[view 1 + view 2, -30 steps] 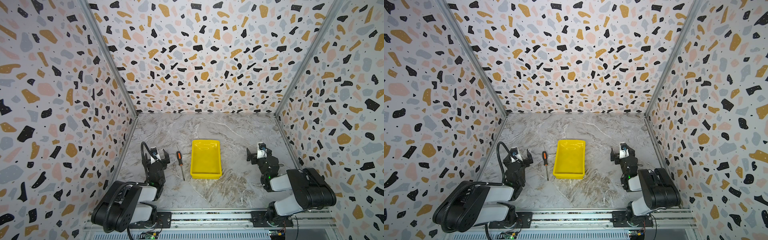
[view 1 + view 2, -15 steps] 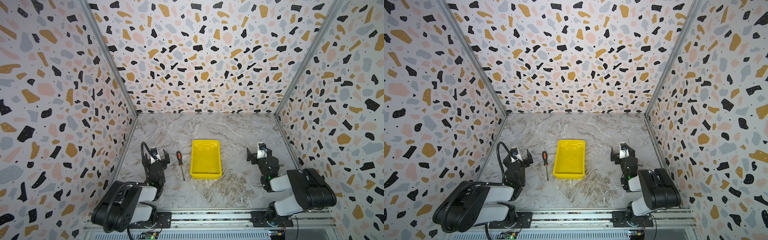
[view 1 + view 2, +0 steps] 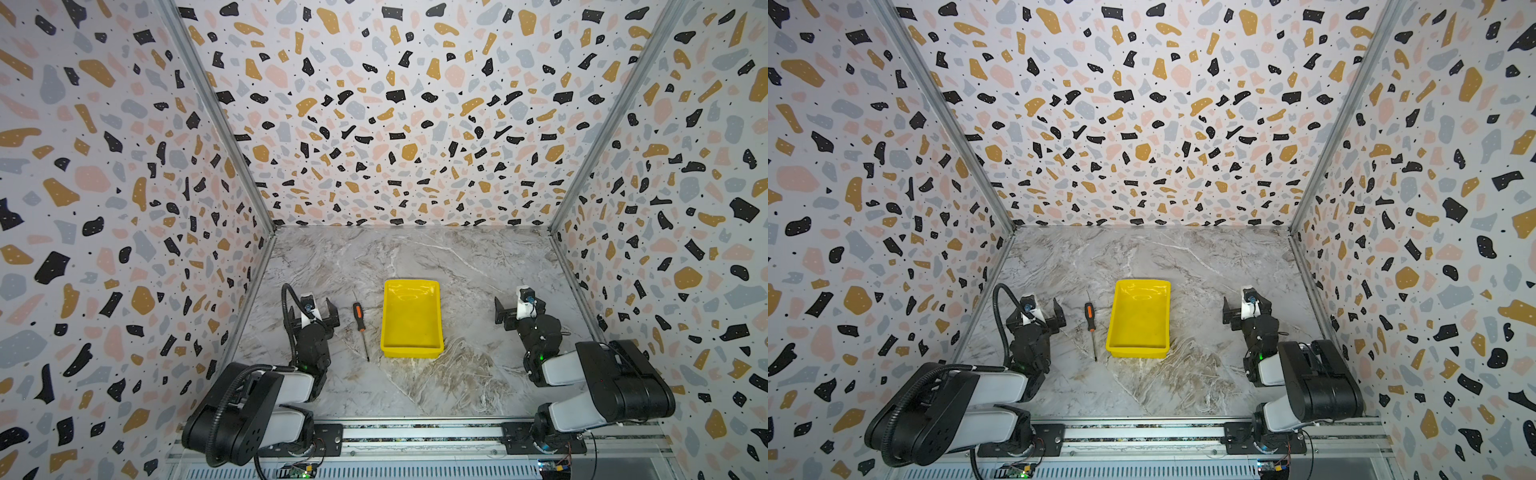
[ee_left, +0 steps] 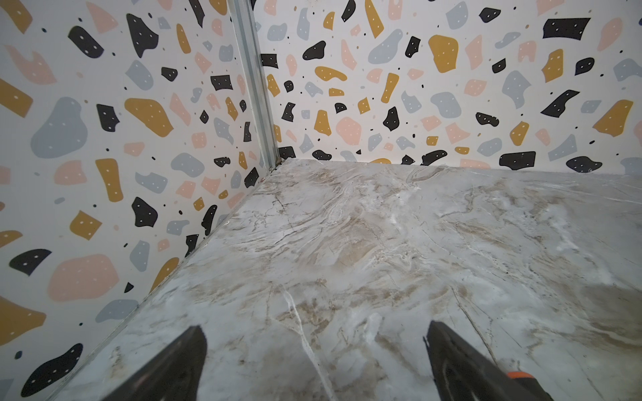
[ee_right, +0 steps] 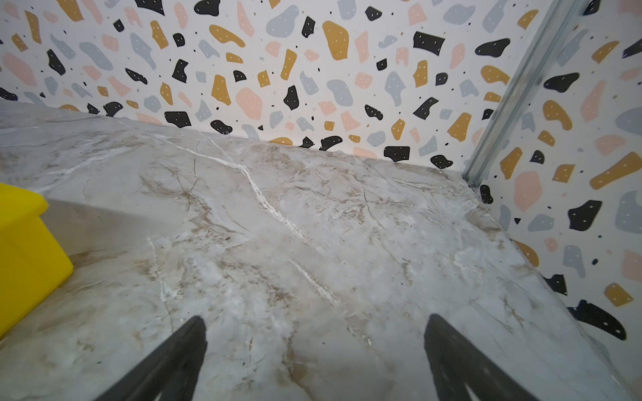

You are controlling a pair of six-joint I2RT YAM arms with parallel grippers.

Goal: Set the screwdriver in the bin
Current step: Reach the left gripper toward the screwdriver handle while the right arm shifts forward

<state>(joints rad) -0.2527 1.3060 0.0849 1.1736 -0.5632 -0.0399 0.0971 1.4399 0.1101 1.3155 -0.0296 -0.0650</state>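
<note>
The screwdriver (image 3: 358, 314) (image 3: 1089, 312) lies flat on the marble table, its black-and-orange handle toward the back and its thin shaft pointing to the front. It runs alongside the left wall of the yellow bin (image 3: 411, 353) (image 3: 1136, 352), a small gap away. The bin is empty. My left gripper (image 3: 311, 307) (image 3: 1036, 311) (image 4: 312, 333) is open just left of the screwdriver, with only table between its fingers. A sliver of orange handle (image 4: 517, 375) shows past one finger. My right gripper (image 3: 519, 309) (image 3: 1246, 309) (image 5: 314, 323) is open and empty, right of the bin's corner (image 5: 24, 250).
Speckled terrazzo walls (image 3: 395, 124) close the table in at the back and on both sides. Both arm bases sit on a metal rail (image 3: 415, 434) along the front edge. Bare marble table (image 3: 415, 257) stretches behind the bin.
</note>
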